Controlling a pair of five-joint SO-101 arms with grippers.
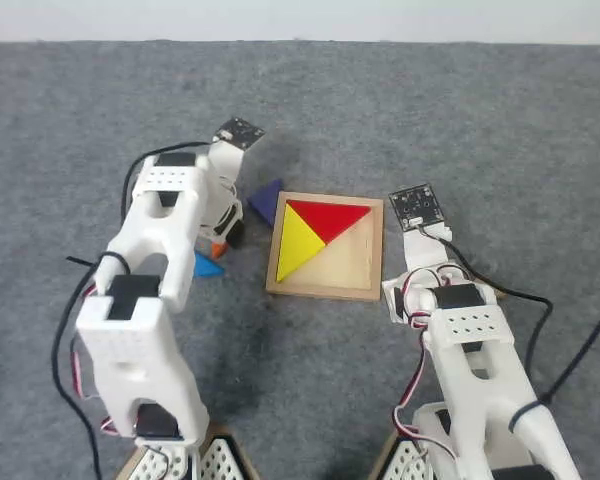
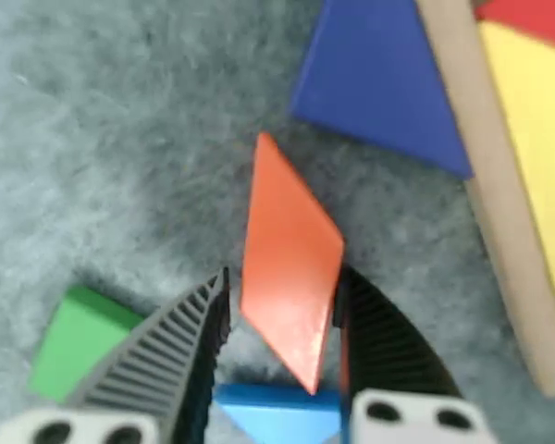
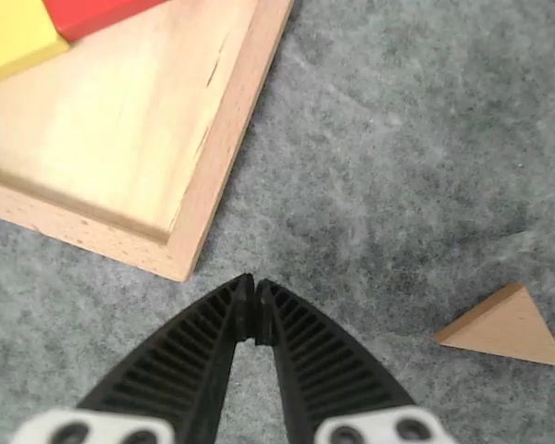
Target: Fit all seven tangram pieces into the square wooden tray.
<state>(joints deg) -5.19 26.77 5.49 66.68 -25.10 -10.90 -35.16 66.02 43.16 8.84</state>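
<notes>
- Left gripper [image 2: 282,282]: jaws part open around the orange parallelogram [image 2: 291,268], one pad beside each long edge, low on the piece. Not yet clamped; its near tip overlaps the light-blue piece [image 2: 273,412] right under the gripper.
- Handling, as a judgement: thin, rigid, light, painted smooth. A pinch across the two parallel edges suits it. The slanted ends may let it twist in the pads, so a hold near the middle looks safer than one near a tip.
- Green piece [image 2: 79,338]: on the desk [image 2: 120,139], just beside the left finger's outer side.
- Dark blue triangle [image 2: 379,83]: ahead of the gripper, past the parallelogram's far tip, lying against the tray [image 2: 486,166] rim.
- Beyond that rim: yellow triangle [image 2: 536,120] and red triangle [image 2: 536,14], seated in the tray. Much of the floor is bare wood.
- Right gripper [image 3: 255,310]: fingers together, holding nothing, over the desk just off a tray corner.
- Plain wood triangle [image 3: 504,328]: flat on the desk to one side of that gripper, apart from the tray. A low flat piece, so it would need a pinch across its edges.
</notes>
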